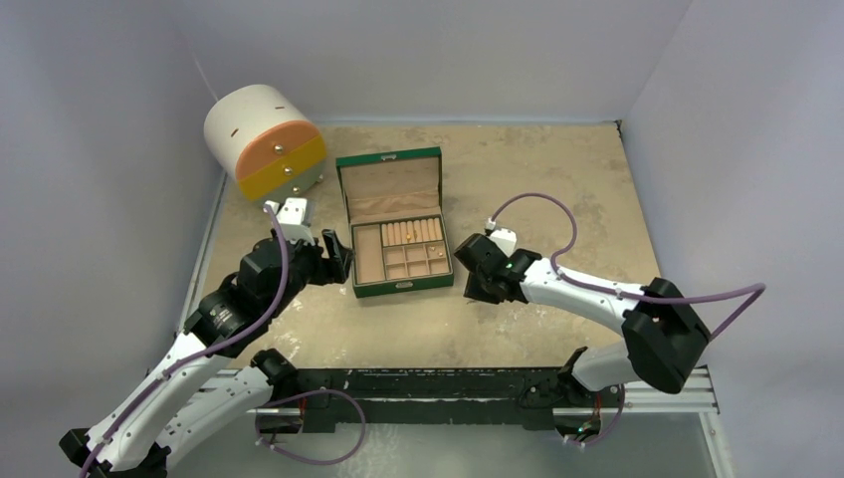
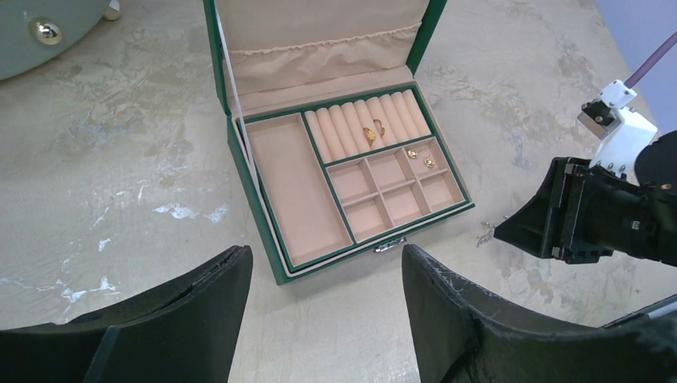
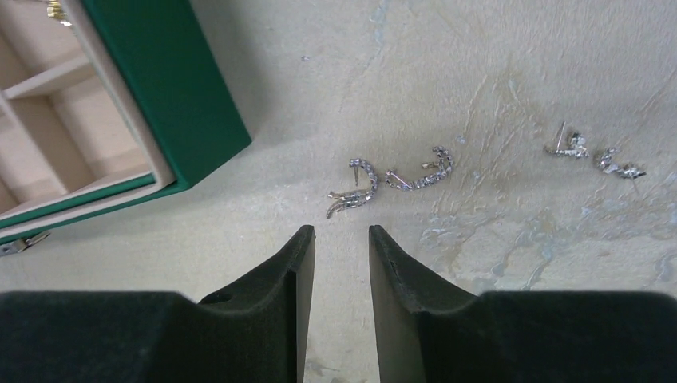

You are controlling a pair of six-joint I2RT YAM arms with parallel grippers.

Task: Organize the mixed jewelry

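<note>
Four silver earrings (image 3: 355,187) lie on the table (image 3: 495,56) just right of the jewelry box (image 3: 172,88); gold pieces (image 2: 374,132) sit in its far compartments. The right fingers (image 3: 287,279) hover near the earrings, slightly parted and empty, while the left fingers (image 2: 207,295) gape wide, empty, by the box's left side.

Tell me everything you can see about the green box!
The box is green outside and lined in soft-looking tan. Its lid stands open, tilted back, with a gathered pocket inside. The tray has one long empty compartment, a row of ring rolls holding gold rings, and six small squares; one holds small gold pieces. A small metal clasp sits at the front. It rests flat on the table.
</note>
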